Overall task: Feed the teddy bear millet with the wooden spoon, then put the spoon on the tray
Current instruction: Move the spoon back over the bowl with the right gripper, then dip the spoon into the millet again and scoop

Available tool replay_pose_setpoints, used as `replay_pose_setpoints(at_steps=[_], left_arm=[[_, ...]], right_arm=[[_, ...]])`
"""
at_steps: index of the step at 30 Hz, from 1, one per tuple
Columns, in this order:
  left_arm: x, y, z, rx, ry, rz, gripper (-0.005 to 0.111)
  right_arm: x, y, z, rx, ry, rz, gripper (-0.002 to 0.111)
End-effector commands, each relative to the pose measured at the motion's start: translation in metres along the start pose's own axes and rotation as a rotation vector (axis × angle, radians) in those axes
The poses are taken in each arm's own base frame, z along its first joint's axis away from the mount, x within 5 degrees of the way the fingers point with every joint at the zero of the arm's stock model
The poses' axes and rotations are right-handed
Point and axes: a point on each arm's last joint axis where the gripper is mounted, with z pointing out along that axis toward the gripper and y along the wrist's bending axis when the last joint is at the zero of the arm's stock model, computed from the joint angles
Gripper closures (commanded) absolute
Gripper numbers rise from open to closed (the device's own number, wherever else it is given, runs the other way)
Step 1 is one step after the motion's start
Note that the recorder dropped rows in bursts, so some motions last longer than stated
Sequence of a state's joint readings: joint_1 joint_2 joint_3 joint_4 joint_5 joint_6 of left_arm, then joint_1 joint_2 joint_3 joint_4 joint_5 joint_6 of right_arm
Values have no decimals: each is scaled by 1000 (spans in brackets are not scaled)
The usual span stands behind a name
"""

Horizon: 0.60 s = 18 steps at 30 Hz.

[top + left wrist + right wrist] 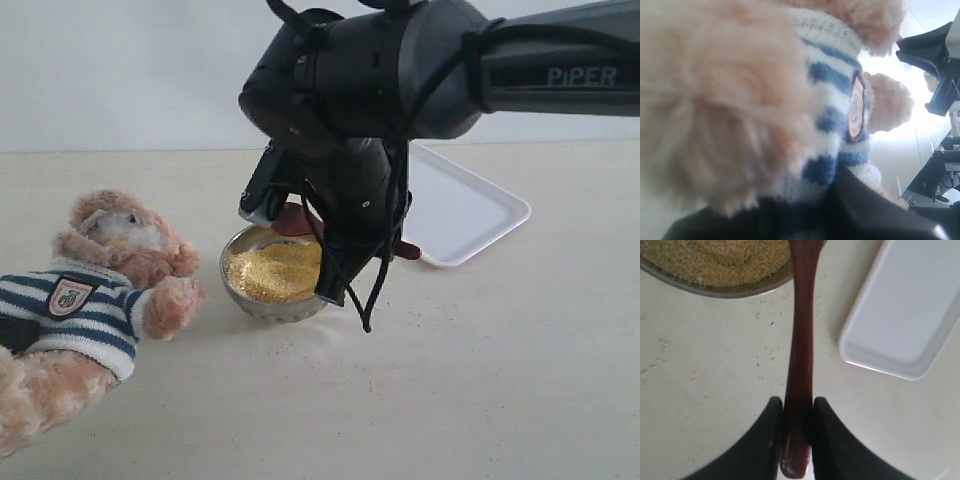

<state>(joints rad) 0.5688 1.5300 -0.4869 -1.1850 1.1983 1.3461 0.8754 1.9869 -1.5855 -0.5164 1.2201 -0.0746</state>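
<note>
Where the right jaws pinch it, wooden spoon (802, 340) handle squarely between them; left jaws closed on the teddy bear.

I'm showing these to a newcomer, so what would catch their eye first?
Probably the big black right arm across the top of the exterior view, its right gripper shut on the wooden spoon, which reaches over the steel bowl of golden millet. Then the teddy bear in a striped shirt held up left of the bowl, and the white tray behind on the right.
</note>
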Motion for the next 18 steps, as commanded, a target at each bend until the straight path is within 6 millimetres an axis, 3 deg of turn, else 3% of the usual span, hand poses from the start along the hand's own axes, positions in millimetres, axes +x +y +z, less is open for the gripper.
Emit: replay_pose_setpoints(at_steps=[1, 18], left_arm=[[0, -3, -1, 21, -11, 6, 100], [0, -3, -1, 21, -11, 6, 100]], right_arm=[[-10, 5, -1, 132, 3, -106, 97], [-26, 28, 14, 236, 36, -232, 97]])
